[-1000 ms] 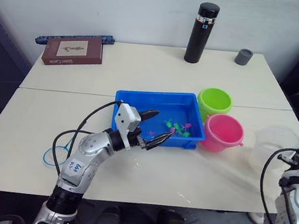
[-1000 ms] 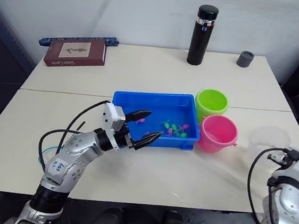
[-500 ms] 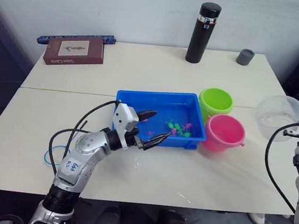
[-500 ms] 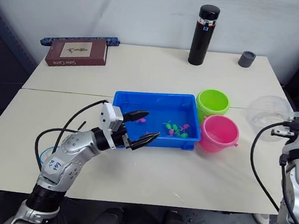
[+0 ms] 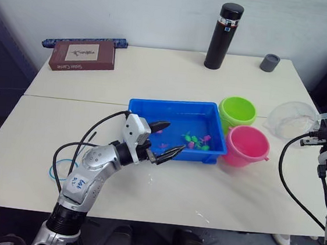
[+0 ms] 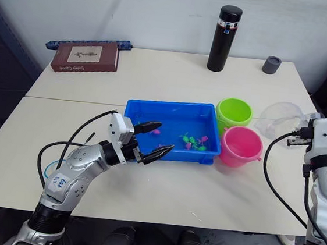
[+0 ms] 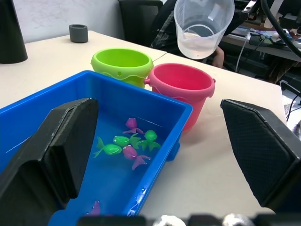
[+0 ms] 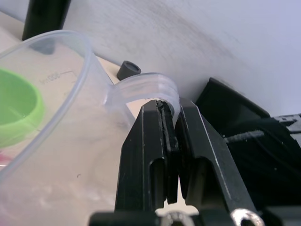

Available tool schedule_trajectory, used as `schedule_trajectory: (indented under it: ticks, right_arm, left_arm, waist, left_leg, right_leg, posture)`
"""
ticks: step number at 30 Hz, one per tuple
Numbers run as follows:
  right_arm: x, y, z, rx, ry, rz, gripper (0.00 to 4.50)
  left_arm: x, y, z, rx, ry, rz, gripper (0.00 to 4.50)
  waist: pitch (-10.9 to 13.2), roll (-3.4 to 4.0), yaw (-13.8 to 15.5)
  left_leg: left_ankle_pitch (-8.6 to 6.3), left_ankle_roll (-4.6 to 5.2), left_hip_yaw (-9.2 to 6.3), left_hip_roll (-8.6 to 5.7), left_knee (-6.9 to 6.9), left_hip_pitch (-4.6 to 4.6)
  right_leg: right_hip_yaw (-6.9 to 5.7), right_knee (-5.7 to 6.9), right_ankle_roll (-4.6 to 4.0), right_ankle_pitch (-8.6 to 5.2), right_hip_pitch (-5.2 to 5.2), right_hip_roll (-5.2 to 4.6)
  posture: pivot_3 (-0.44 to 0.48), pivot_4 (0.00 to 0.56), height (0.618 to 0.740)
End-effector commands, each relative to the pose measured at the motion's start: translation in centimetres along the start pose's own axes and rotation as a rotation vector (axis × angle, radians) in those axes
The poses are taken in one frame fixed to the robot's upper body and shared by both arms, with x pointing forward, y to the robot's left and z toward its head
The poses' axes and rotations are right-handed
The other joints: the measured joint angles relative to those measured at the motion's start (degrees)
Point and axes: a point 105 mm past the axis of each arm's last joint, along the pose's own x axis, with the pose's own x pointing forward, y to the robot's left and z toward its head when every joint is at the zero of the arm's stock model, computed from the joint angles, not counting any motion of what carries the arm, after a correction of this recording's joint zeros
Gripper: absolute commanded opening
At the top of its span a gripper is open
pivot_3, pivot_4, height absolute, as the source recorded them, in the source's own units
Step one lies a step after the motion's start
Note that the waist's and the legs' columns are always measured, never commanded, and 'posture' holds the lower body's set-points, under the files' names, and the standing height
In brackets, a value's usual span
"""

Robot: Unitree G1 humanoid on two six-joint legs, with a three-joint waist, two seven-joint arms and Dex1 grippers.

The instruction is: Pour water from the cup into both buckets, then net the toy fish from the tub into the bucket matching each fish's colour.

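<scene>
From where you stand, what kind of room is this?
Probably an office or lab set up for a play task. Two plain pale tables stand against a bare wall, bearing a black flask and a boxed book. In the left wrist view, cables and desk clutter lie behind.

Silver arms, black cables, white wrist blocks, black fingers (image 5: 172, 152).

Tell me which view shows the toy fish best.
The left wrist view: the toy fish lie close, pink and green ones distinct in the tub. Both eye views show them as tiny specks.
</scene>
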Motion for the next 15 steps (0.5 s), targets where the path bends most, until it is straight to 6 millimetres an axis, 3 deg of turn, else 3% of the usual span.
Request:
schedule_trajectory:
  ticks: [1,15]
  right_arm:
    - [0.06,-0.53,1.75,-0.087,-0.085,0.006,0.06]
    - [0.05,-0.32,1.53,-0.174,-0.118,0.047,0.06]
  left_arm:
    - [-0.05,-0.45,1.31,0.037,-0.046,-0.011,4.50]
    - [-0.11,-0.57,1.19,0.034,-0.047,-0.008,4.50]
  waist:
    - [0.0,0.00,0.0]
    - [0.0,0.00,0.2]
  left_leg:
    - [0.00,0.00,0.01,0.00,0.00,0.00]
    - [0.01,-0.01,0.02,0.00,0.03,0.01]
  right_leg:
    - [0.01,0.00,0.00,0.00,0.00,0.00]
    - [0.02,0.02,0.02,0.01,0.01,0.00]
  posture:
    - [0.000,0.150,0.740]
    - [0.000,0.150,0.740]
